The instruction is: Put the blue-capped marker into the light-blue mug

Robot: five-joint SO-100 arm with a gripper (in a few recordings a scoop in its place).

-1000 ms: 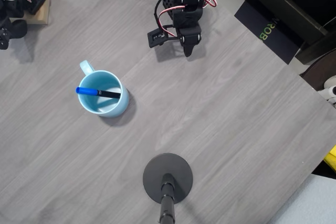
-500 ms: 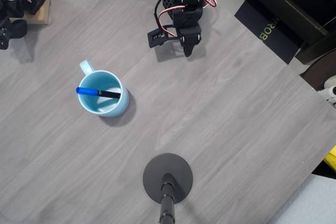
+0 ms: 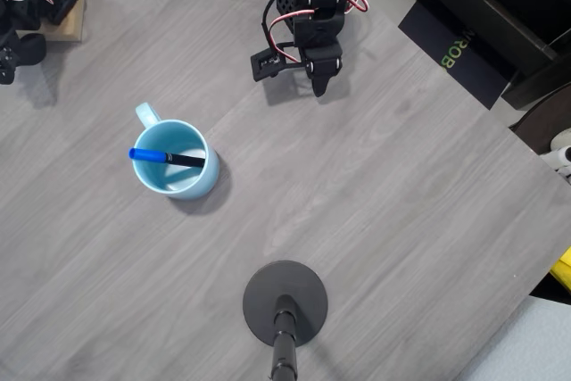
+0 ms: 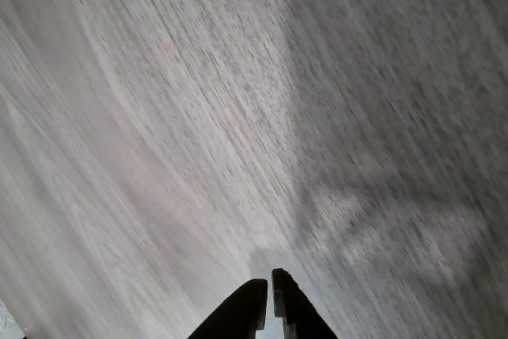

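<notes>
Blue-capped marker (image 3: 166, 157) lies slanted inside light-blue mug (image 3: 202, 183).

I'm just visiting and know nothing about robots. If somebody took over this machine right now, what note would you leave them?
Gripper: parked near the table's far edge in the overhead view, fingers shut with nothing between them, close above bare tabletop.
Blue-capped marker: inside the light-blue mug, leaning across it with the blue cap at the left rim.
Black round stand base: near the front edge, well apart from the mug.
Done: marker is in the mug.
Left: nothing visible; the arm is clear of the mug.
</notes>
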